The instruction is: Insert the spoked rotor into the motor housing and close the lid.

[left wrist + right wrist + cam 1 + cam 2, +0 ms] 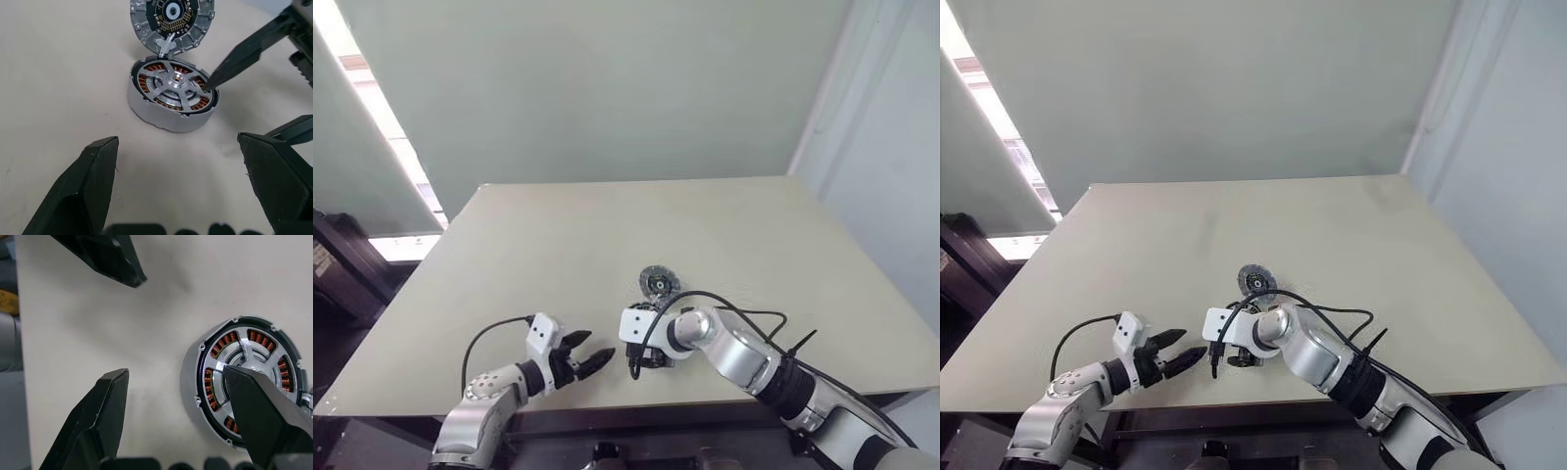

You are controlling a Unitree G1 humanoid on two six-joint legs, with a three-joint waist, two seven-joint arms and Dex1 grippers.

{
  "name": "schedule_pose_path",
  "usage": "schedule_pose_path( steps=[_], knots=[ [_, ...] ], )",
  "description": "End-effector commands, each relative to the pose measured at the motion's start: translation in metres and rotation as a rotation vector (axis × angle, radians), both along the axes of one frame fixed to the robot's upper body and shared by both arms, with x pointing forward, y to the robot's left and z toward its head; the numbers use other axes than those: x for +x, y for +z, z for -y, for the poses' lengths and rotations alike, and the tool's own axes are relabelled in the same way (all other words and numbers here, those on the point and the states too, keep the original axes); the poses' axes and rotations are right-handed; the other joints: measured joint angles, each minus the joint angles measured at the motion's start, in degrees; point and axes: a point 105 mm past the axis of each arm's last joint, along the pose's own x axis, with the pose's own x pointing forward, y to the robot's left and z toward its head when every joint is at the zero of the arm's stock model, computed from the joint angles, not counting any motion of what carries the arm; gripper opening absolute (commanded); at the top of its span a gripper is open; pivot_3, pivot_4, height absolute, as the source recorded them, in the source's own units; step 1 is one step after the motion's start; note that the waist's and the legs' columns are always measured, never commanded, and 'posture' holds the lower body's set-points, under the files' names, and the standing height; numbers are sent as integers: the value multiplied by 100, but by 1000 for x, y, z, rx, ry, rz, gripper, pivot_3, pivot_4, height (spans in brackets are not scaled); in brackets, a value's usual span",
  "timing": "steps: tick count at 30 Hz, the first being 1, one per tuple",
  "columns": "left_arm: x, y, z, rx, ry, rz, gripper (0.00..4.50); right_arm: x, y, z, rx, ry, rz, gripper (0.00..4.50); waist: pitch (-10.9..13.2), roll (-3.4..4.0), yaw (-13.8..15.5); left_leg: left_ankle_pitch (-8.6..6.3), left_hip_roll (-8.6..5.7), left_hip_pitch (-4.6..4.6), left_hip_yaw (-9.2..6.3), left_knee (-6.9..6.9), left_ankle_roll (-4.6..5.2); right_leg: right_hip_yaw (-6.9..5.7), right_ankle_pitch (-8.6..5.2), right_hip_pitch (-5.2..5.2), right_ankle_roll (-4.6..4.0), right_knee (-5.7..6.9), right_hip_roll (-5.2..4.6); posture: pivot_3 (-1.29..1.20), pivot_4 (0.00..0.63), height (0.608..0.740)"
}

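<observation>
The housing [172, 94] sits on the surface [607, 235] at the lower centre of the left eye view, mostly hidden there by the right gripper [641, 354]. In the left wrist view the rotor [174, 84] already lies inside it, its spokes over the copper windings. The lid [172, 22] stands tilted just beyond the housing, touching or nearly touching its rim, inner face showing.

The right fingers [259, 416] stand well apart and hold nothing; one tip hovers over the rotor's edge, the other to the side of the housing. The left gripper [576, 360] waits in the lower left, fingers spread wide and empty.

The risks, as I judge them: the fingertip over the rotor could catch a spoke as it pulls away and lift or tilt the rotor out of its seat. The lid looks to need turning over; grabbed at its thin rim it may slip, or knock the housing aside since they sit so close.
</observation>
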Motion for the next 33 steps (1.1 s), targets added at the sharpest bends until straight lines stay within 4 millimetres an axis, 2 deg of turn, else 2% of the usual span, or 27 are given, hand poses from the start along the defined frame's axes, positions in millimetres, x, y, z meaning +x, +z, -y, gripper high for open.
schedule_pose_path(
  steps=[1,7,8,11,18,27,33],
  knots=[
    [5,16,2,11,-21,74,4182,7,3,-4,-5,17,55,3386,0,0,1,0,0,0,0,0,0,-1,0,0,0,0,0,0,0,740],
    [3,16,0,15,-19,73,4182,13,-7,1,-38,-7,48,3386,0,1,0,0,0,0,0,0,0,-1,0,0,0,0,0,0,0,740],
    [3,16,0,17,-17,73,4182,14,-9,2,-43,-16,46,3225,0,0,0,0,0,0,-1,0,0,-1,0,1,0,0,0,0,0,740],
    [2,15,-1,19,-14,72,4182,16,-13,5,-55,-36,41,2494,0,0,0,0,0,3,-1,0,0,-1,0,2,0,1,0,0,0,740],
    [3,16,-1,24,-13,75,4182,19,-15,5,-45,-67,37,139,0,0,-5,0,1,15,-2,0,0,-1,-1,11,-1,1,1,0,0,740],
    [5,15,0,22,-14,74,4182,21,-5,0,8,-103,31,90,1,1,-5,1,3,16,-2,0,-1,-3,0,10,-1,5,1,0,0,740],
    [5,12,-1,29,-14,73,4182,19,21,-19,169,-236,-27,90,2,4,-4,1,3,6,-5,-1,-1,-3,0,1,-1,6,2,0,0,740]
  ],
)
